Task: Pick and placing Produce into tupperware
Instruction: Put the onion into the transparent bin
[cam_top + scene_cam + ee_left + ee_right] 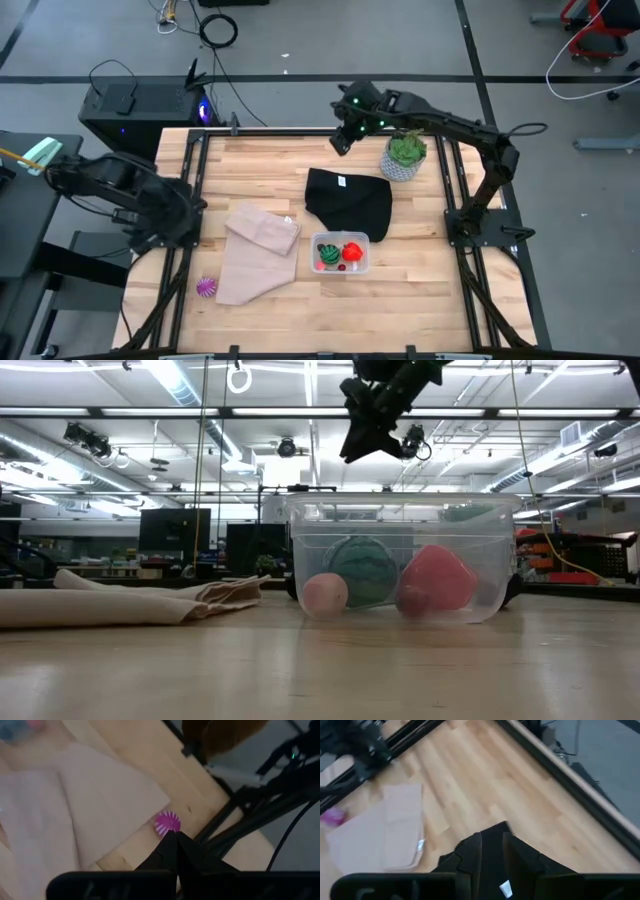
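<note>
The clear tupperware (341, 254) stands on the table near its front middle. It holds a dark-green striped ball (327, 256) and a red piece (352, 250). Through its wall in the low view I see the green ball (365, 570), the red piece (436, 580) and a small pale pink ball (325, 595). A purple ribbed ball (207, 287) lies on the wood at the front left, against the beige cloth's edge. My left gripper (175, 840) is shut, above the table's left edge, pointing down toward that ball (167, 822). My right gripper (342, 142) hangs high over the far edge, its fingers (472, 851) slightly apart and empty.
A beige cloth (258, 250) lies left of the tupperware. A black cloth (350, 202) lies behind it. A leafy plant in a pale pot (404, 156) stands at the far right. Black frame rails (180, 270) run along the table's sides. Bare wood shows at the front right.
</note>
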